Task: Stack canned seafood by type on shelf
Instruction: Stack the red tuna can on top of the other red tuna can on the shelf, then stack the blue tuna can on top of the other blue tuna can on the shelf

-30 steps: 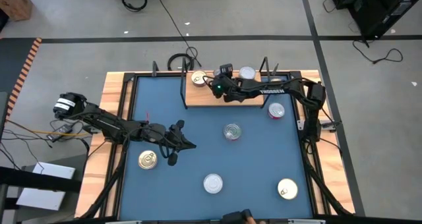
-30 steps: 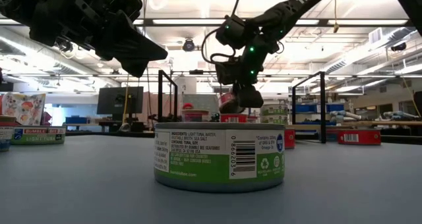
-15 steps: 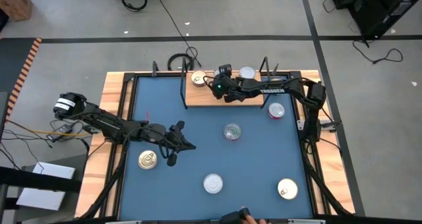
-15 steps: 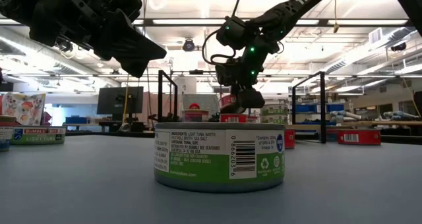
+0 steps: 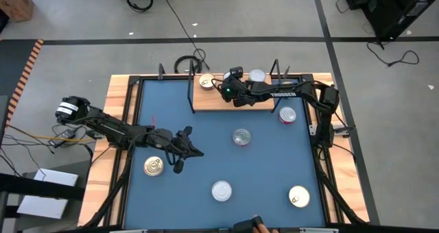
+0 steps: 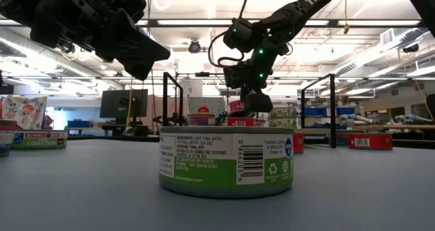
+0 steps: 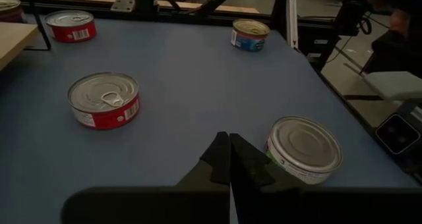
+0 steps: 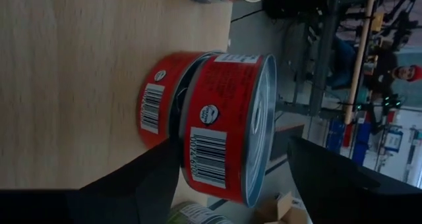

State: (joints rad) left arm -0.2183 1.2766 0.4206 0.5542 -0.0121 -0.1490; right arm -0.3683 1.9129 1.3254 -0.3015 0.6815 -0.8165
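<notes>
While my right tool (image 5: 230,89) hangs over the shelf (image 5: 206,101), its fingers (image 8: 151,171) stand spread either side of two red cans (image 8: 224,125) stacked on the board. From overhead the arm hides that stack. My left tool (image 7: 229,159), pressed together and empty, hovers above the blue worktop (image 5: 199,185). Loose cans lie there: a gold-lidded one (image 5: 153,166), a silver one (image 5: 221,190), another red one (image 5: 287,115). Labels are mostly unreadable.
</notes>
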